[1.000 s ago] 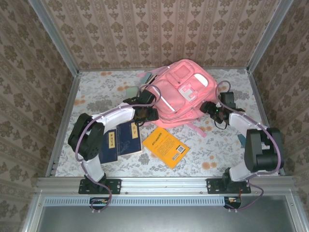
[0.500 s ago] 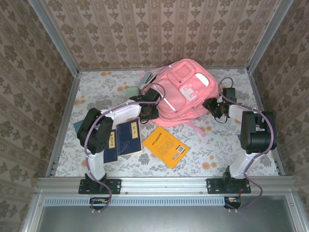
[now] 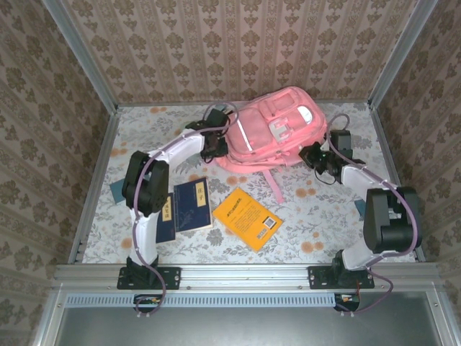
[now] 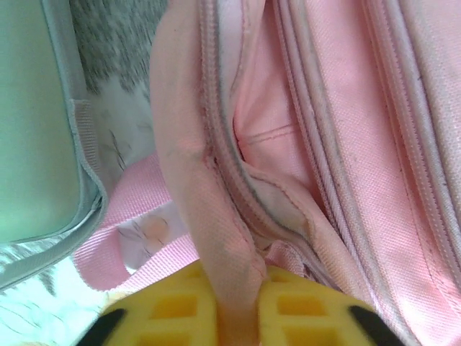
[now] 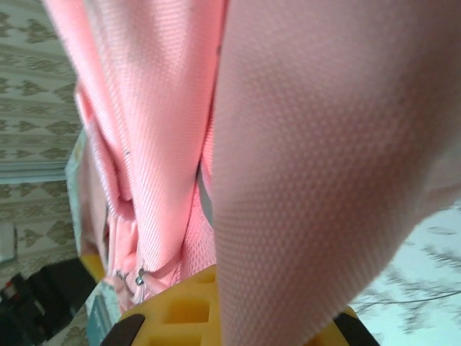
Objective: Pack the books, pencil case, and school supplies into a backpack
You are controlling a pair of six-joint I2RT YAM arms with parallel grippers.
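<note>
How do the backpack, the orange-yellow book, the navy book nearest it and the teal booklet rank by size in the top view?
1. backpack
2. orange-yellow book
3. navy book
4. teal booklet: it looks smallest, but the left arm covers part of it, so its full size is unsure.

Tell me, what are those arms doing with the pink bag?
Left fingers pinch large pink fabric backpack at zip edge; right fingers pinch its other side. Two dark navy books, orange-yellow paperback lie outside. Loose pink strap lies between.
</note>
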